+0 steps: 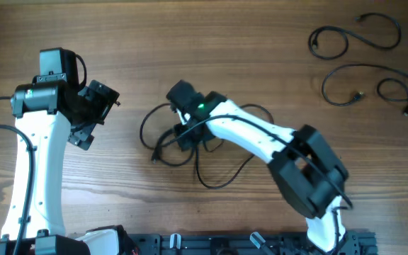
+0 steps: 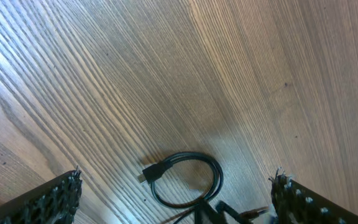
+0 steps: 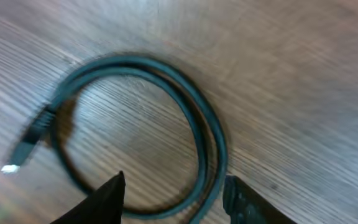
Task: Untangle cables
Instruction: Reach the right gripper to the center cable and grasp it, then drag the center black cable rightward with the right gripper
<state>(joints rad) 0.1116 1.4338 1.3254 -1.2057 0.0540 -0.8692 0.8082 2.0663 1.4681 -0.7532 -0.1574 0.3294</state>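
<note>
At the middle of the wooden worktop, the right gripper hangs low over the tangle of cables, half open, its fingers standing either side of one strand of a black loop and not clamped on it; the wrist view is blurred. The left gripper hovers toward the left edge, spread wide and empty, a plug end on the wood off to its right. Two separated cables lie in loose curls in the far right corner.
</note>
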